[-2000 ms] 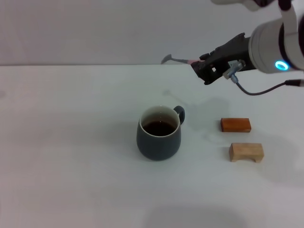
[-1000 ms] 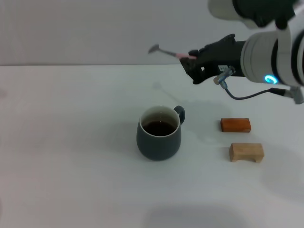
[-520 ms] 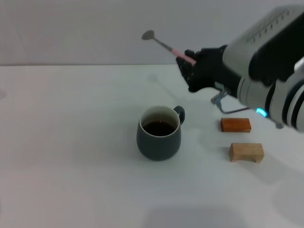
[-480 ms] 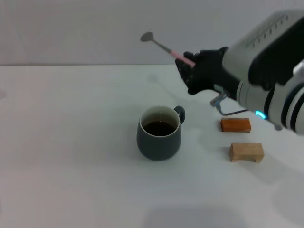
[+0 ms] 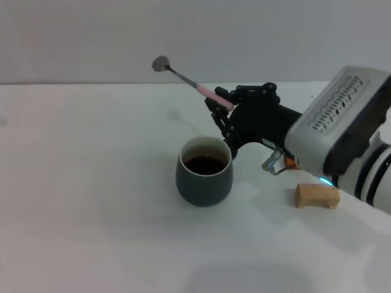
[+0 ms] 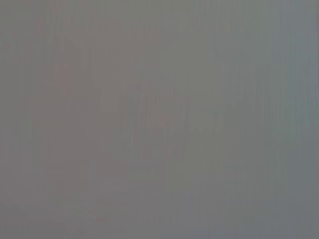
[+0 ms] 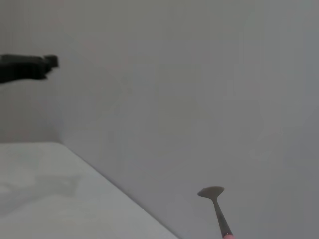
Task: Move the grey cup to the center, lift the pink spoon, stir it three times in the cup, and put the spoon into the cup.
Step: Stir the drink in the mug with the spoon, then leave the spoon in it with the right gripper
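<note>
Now the right gripper pinches the pink spoon by its handle, bowl raised, just above and behind the grey cup mid-table.

What you had in the head view was one arm, the right one, ending in a black right claw built from angular, jointed links with small screw heads catching the light. Behind it sat a black wrist block, and under that a short silver connector with a thin grey cable looping back. The forearm casing was a bulky white shell with rounded corners, and its upper face carried rows of small slanted vent slots. Lower down the arm showed a white cylindrical segment ringed by dark bands, with a small cyan light glowing at its edge.
</note>
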